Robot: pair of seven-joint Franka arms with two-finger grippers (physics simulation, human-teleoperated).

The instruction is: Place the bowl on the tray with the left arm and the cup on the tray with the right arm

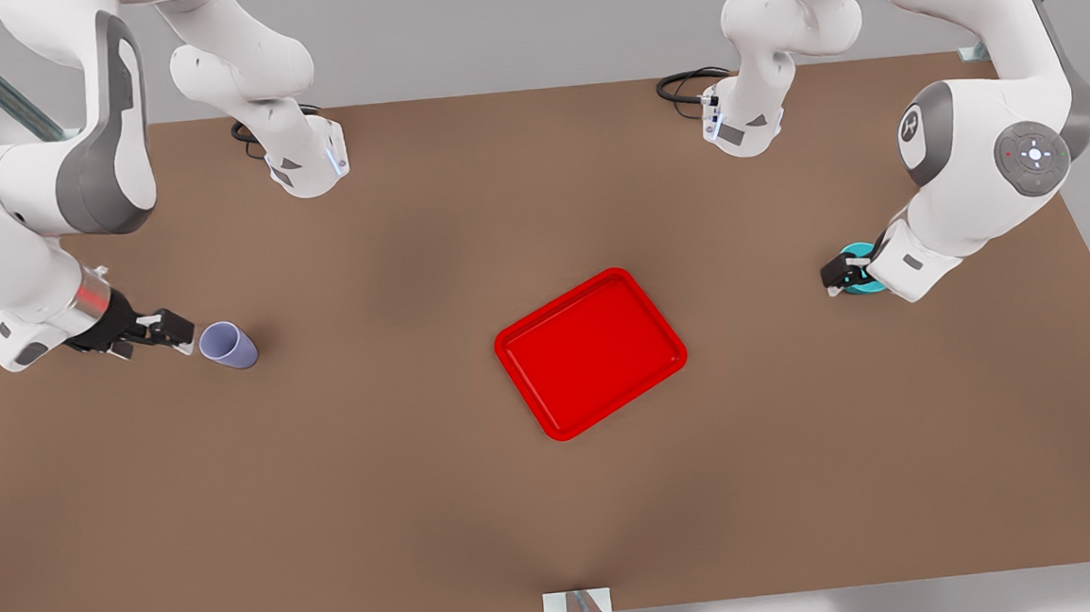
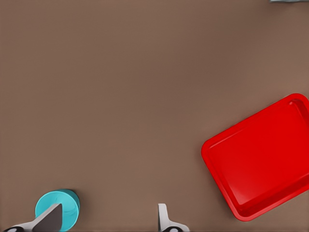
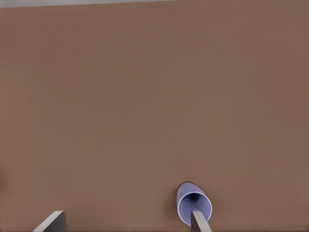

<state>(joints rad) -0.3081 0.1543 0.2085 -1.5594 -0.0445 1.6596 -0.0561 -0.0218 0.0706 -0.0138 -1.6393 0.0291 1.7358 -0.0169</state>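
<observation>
Left gripper [image 1: 844,275] open over small teal bowl [image 1: 863,269], right gripper [image 1: 166,330] open beside lavender tumbler cup [image 1: 228,345]; approach step, each must straddle its target before closing; red rectangular tray [image 1: 590,351] empty.

From high above we look down on the whole brown surface [image 1: 425,503], while each wrist camera looks down from close by, the left one sharing the red tray [image 1: 590,350] with the front view.

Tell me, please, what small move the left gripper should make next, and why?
Probably shift sideways to centre on the bowl before closing. The left gripper is open beside it, one finger over the bowl's rim and the other well clear on the table, so the bowl is off-centre and ungrasped; the tray waits.
</observation>
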